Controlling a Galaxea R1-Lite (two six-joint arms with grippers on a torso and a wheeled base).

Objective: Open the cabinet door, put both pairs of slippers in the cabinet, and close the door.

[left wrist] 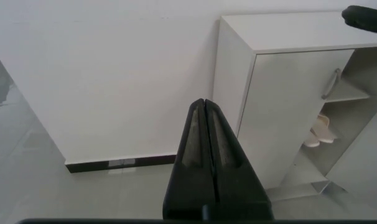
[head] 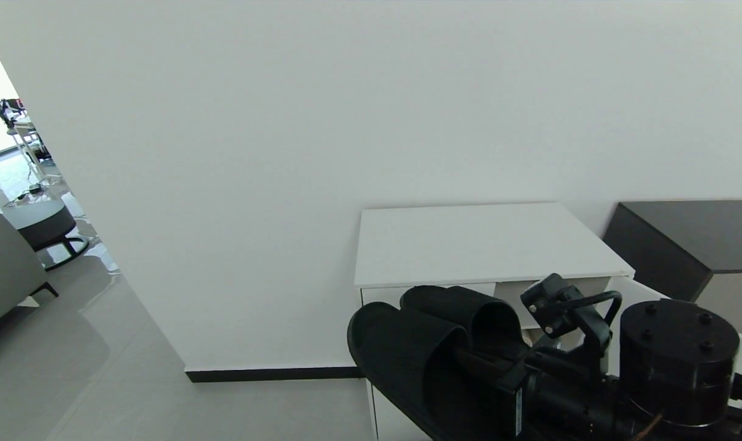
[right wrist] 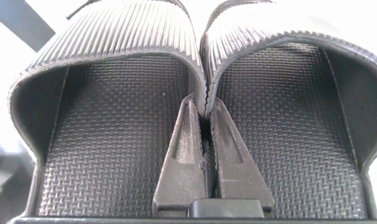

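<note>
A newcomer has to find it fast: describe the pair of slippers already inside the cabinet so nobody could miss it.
Find the white cabinet against the wall, standing open. Inside, below the upper shelf, sits the pale pair of slippers. It is cream, unlike the black ribbed pair clamped in the right tool.

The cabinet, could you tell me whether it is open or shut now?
Open: the cabinet shows its shelves and pale slippers beside one shut door.

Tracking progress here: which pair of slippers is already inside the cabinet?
The pale pair, lying inside the open cabinet. The black pair is outside it, pinched in the right hand.
</note>
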